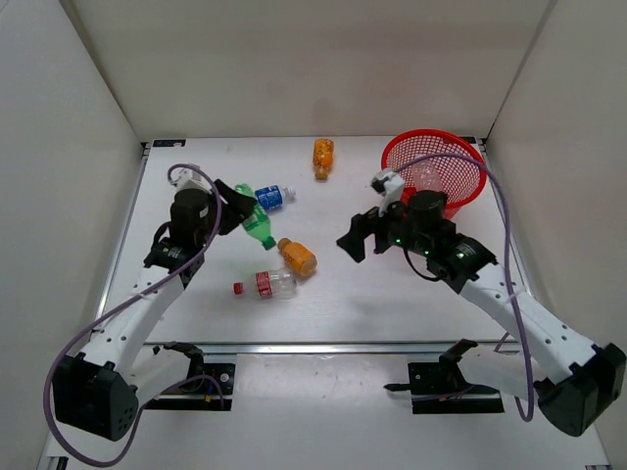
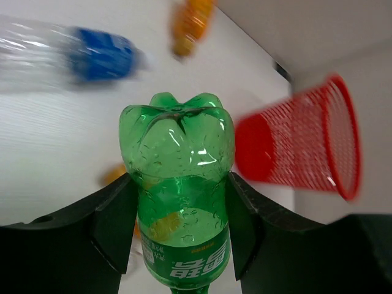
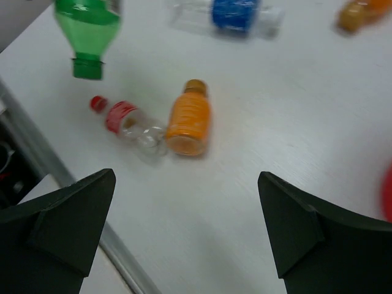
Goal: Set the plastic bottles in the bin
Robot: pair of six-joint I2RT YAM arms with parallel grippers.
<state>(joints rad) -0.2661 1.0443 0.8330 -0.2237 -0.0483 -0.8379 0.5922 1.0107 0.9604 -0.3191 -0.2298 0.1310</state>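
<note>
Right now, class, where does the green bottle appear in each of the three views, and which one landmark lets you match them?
Top external: the green bottle lies left of centre, at the tip of the left gripper.
Left wrist: it fills the lower middle, base towards the camera, clamped in that gripper.
Right wrist: top left corner, cap pointing down.
Shared landmark: the blue-label bottle, in all three views.

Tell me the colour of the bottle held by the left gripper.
Green; the bottle shows best in the left wrist view.
</note>
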